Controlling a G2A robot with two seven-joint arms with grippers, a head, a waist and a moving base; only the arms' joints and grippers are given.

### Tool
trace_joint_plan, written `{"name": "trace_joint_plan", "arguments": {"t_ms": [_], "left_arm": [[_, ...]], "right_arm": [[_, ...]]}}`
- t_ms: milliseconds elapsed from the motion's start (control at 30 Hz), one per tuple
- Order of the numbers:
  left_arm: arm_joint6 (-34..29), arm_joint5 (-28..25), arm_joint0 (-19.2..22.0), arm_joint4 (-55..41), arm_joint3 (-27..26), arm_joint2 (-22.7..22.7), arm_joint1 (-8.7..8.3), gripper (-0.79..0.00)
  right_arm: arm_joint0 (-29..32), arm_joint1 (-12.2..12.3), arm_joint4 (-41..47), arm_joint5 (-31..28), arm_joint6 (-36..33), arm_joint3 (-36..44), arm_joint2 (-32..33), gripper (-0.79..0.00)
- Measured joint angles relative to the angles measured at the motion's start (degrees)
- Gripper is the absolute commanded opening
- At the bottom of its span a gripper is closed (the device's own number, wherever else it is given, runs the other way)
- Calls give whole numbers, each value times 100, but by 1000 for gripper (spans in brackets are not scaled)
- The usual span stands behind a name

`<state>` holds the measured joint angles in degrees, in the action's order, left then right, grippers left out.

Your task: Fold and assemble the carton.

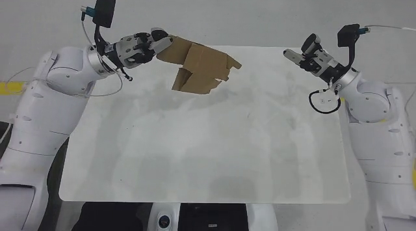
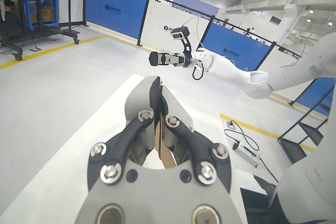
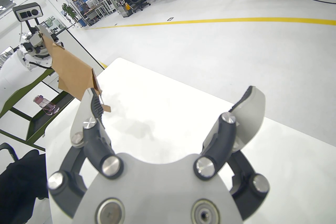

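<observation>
Left hand (image 1: pixel 161 38) clamped on carton (image 1: pixel 201 67) edge, right hand (image 1: pixel 299 49) apart & away. Thin grip, prob sags or slips imo.

The far-left end of the carton (image 1: pixel 201 67) is covered by the clamped fingers of the left gripper (image 1: pixel 161 38), so how much board they grip cannot be told. In the left wrist view, a thin cardboard edge shows between the pads; the rest is hidden. In the right wrist view, a finger (image 3: pixel 92 107) of the right gripper (image 3: pixel 170 93) covers one carton corner. The table (image 1: pixel 195 153) is cut off at the edges of both wrist views.
</observation>
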<state>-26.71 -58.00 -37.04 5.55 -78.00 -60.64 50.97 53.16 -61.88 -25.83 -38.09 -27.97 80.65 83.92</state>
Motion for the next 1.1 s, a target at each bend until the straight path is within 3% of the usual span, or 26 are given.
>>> {"name": "trace_joint_plan", "arguments": {"t_ms": [100,200,500,767,1100], "left_arm": [[112,0,-2,307,-55,96,41,-785],[256,0,12,543,-41,163,75,-785],[432,0,-5,1127,-65,395,105,-785],[649,0,-30,1490,-166,625,79,-785],[625,0,59,1345,-308,942,-16,-785]], "right_arm": [[21,2,0,5,-35,20,-24,0],[-41,19,319,-171,-487,-41,-149,0],[-932,77,1339,-1436,-2313,-590,-866,0],[-1659,210,429,-1939,-1882,-660,-2053,0],[-2332,218,1023,-1991,-1831,-729,-3303,0]]}}
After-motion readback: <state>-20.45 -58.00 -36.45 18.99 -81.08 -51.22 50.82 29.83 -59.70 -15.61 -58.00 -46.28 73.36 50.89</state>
